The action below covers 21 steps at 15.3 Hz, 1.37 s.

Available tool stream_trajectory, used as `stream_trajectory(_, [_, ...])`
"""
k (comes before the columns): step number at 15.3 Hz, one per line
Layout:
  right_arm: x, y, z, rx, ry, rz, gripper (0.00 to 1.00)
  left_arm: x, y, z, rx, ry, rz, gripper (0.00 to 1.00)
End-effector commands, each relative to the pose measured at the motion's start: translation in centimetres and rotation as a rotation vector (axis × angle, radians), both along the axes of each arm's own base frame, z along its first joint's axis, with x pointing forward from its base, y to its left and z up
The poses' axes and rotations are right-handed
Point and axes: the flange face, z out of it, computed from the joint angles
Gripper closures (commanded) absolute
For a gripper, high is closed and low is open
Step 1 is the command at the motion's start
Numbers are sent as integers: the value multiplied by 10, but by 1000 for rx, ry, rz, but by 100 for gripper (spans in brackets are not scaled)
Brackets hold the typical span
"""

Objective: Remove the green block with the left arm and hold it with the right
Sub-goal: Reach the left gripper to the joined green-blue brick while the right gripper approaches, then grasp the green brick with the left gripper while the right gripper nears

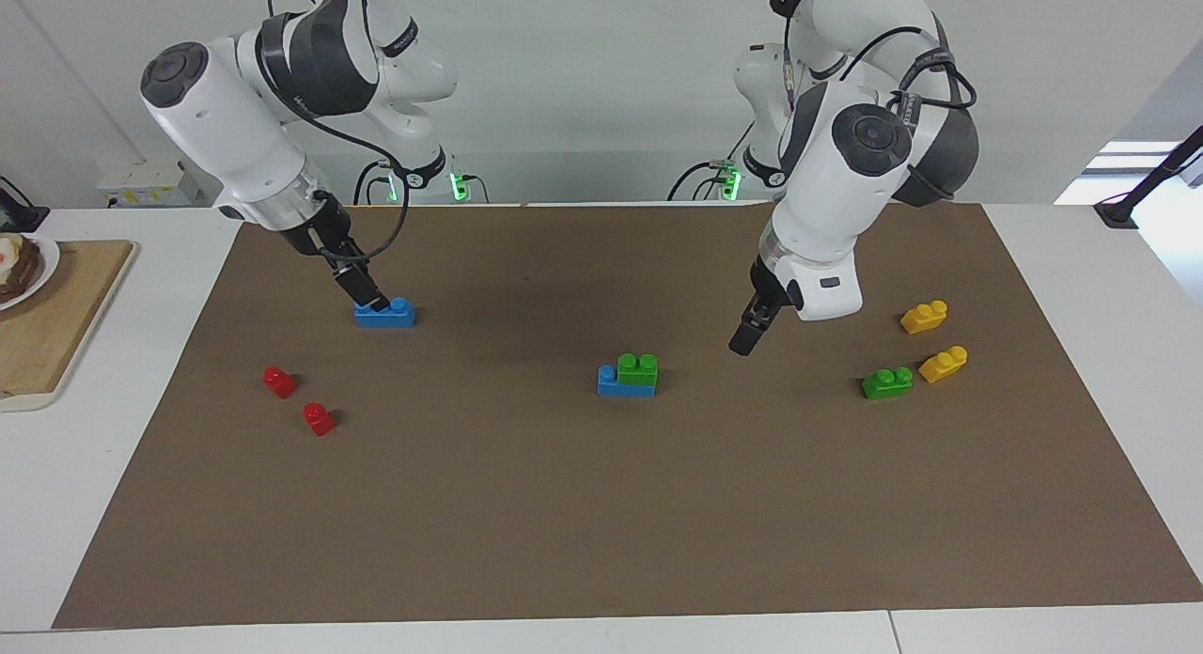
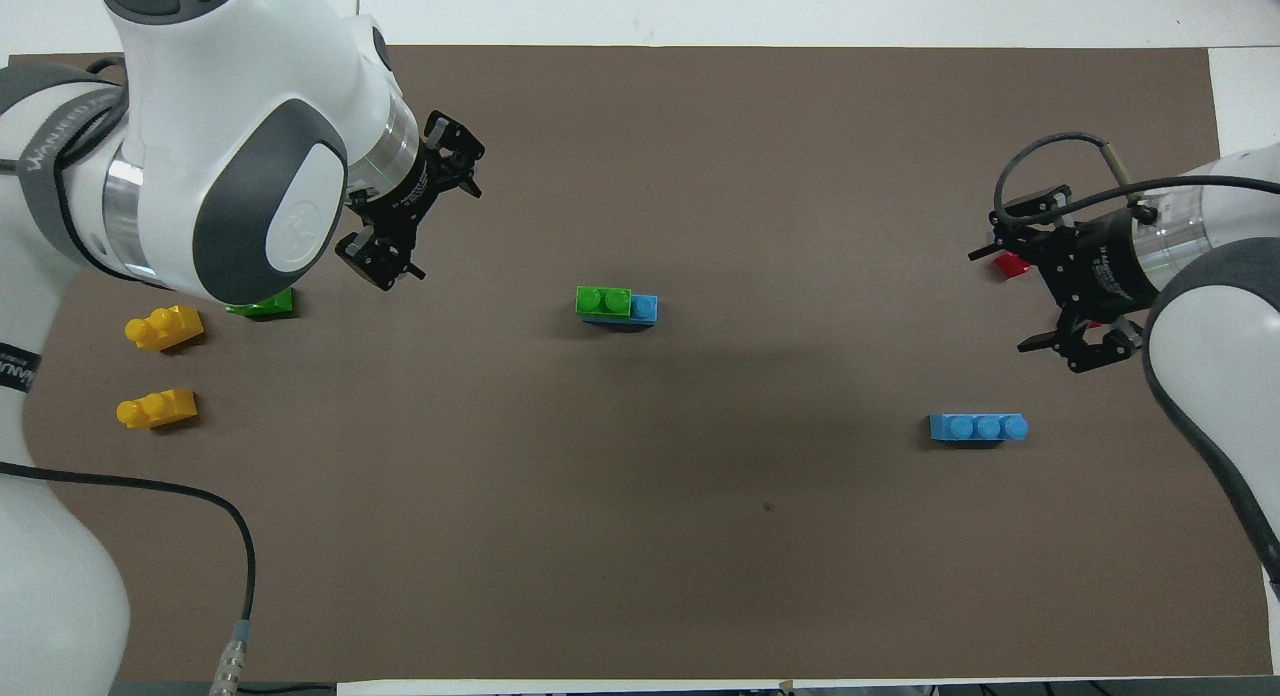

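1. Facing view: the green block [image 1: 638,368] sits pressed onto one end of a blue brick [image 1: 625,383] in the middle of the brown mat [image 1: 601,541], nobody touching it.
2. The left gripper [image 1: 747,339] hangs over the mat between that stack and the cluster at the left arm's end of the table: a second green brick [image 1: 887,382] and two yellow bricks [image 1: 924,317] [image 1: 944,364]. From here it is edge-on, so the fingers read poorly.
3. The right gripper [image 1: 362,290] is high above the mat, covering part of another blue brick from this angle; it is not touching it. Two red pieces [image 1: 279,381] [image 1: 319,418] lie farther from the robots than that brick.
4. A wooden board [image 1: 56,325] with a plate [image 1: 28,269] rests on the white table off the mat.
5. Overhead view: the green block [image 2: 603,301] is on its blue brick [image 2: 645,308] mid-mat.
6. The left gripper [image 2: 415,216] shows its fingers spread apart, grasping nothing, over bare mat.
7. The right gripper [image 2: 1040,291] is likewise spread and empty-handed, over the red pieces, one [image 2: 1010,264] peeking out at its tip.
8. The lone blue brick [image 2: 978,427] lies clear of it here.
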Motion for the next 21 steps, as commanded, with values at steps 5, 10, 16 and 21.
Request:
stream_trajectory(5, [1, 39, -66, 127, 108, -262, 0, -29, -56, -26, 43, -11, 252, 0])
stream_trajectory(10, [6, 88, -97, 169, 119, -384, 0, -64, -114, -87, 125, 7, 307, 0])
stream_trajectory(16, [0, 125, -126, 160, 104, -415, 0, -53, -121, -96, 72, -27, 562, 0])
stream_trajectory(21, [-1, 149, -142, 181, 64, -443, 0, -43, -123, -115, 58, -36, 616, 0])
